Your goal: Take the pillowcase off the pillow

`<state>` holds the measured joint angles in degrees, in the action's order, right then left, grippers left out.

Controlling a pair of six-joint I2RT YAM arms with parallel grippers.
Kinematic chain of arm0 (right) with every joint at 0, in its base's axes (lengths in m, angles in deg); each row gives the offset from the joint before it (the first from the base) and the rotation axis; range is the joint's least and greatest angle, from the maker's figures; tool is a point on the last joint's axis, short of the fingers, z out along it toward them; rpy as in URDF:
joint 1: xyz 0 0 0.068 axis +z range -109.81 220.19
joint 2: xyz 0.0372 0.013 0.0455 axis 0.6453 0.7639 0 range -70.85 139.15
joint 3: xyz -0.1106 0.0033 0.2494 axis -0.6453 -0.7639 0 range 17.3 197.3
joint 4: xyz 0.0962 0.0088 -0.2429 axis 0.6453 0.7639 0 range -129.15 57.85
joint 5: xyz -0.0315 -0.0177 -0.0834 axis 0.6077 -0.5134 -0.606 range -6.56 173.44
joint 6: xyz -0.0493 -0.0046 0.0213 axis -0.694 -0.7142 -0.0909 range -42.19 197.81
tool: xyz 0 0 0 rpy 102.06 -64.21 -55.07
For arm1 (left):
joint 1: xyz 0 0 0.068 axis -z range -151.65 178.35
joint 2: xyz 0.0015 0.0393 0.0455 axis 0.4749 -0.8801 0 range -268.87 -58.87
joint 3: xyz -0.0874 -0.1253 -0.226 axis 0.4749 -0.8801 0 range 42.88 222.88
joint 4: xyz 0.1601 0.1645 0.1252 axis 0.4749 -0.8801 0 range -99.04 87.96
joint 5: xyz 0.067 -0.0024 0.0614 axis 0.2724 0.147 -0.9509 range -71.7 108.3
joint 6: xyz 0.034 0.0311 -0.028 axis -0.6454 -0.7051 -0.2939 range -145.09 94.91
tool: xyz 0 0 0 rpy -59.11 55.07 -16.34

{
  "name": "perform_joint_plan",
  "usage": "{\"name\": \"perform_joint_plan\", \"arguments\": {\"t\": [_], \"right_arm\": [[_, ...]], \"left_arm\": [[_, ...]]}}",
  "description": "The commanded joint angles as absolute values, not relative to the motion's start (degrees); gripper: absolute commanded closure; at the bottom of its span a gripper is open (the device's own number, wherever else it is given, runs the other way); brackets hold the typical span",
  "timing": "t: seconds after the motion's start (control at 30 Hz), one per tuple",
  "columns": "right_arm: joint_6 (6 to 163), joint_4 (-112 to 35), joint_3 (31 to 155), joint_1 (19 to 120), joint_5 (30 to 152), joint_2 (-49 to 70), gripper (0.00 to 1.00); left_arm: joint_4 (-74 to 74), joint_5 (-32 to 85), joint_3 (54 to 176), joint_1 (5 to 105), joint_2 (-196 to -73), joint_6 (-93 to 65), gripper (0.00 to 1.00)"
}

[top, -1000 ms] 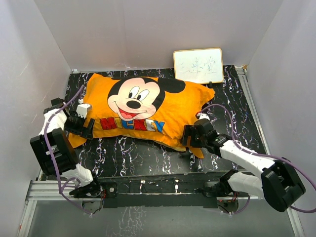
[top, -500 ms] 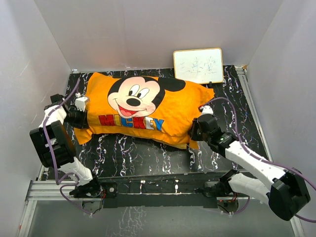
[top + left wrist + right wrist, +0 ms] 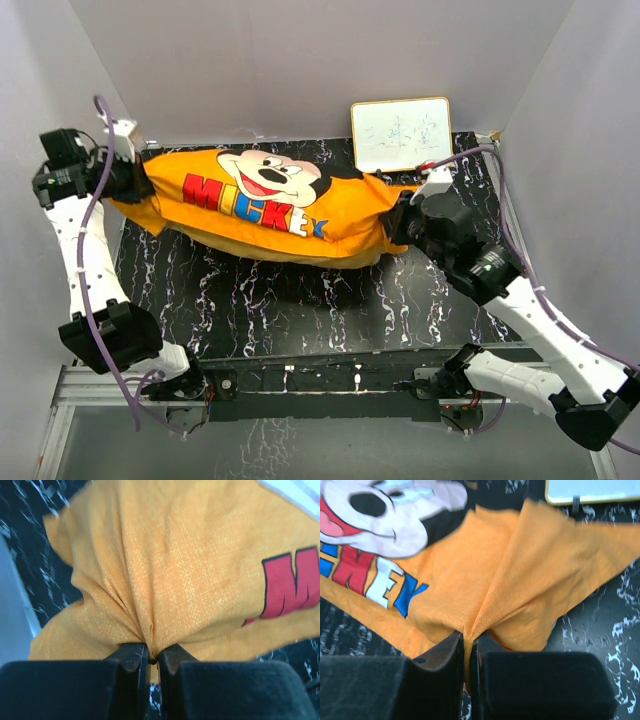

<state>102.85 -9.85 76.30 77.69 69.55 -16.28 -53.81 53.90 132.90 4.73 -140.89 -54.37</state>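
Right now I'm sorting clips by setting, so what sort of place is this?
Probably a lab robot cell: plain white panels box in a black marbled table, two robot arms are mounted on a metal rail at its near edge, and a small whiteboard stands at the back.

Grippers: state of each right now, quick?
Left gripper: closed on the pillowcase, at its left end.
Right gripper: closed on the pillowcase, at its right end.
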Motion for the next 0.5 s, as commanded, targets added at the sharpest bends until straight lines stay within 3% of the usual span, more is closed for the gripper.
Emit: {"name": "perform_joint_plan", "arguments": {"t": [0.0,0.27,0.4,0.47], "right_arm": [[102.16,-7.94,89.00,79.05,67.16,-19.13,0.92],[107.21,-5.04,108.22,79.10,69.74,-17.66,0.92],[108.74,-4.75,109.58,79.04,68.27,-12.61,0.92],[109.39,-5.71,105.28,78.69,69.13,-8.81,0.92]], "left_arm": [[-59.77,60.18,150.06,4.00,-140.08,-45.89,1.00],[-60.47,53.23,183.05,4.00,-145.98,-37.55,1.00],[-56.43,50.46,177.20,4.35,-148.59,-37.42,1.00],[-55.44,43.85,173.28,9.21,-151.72,-38.48,1.00]]}}
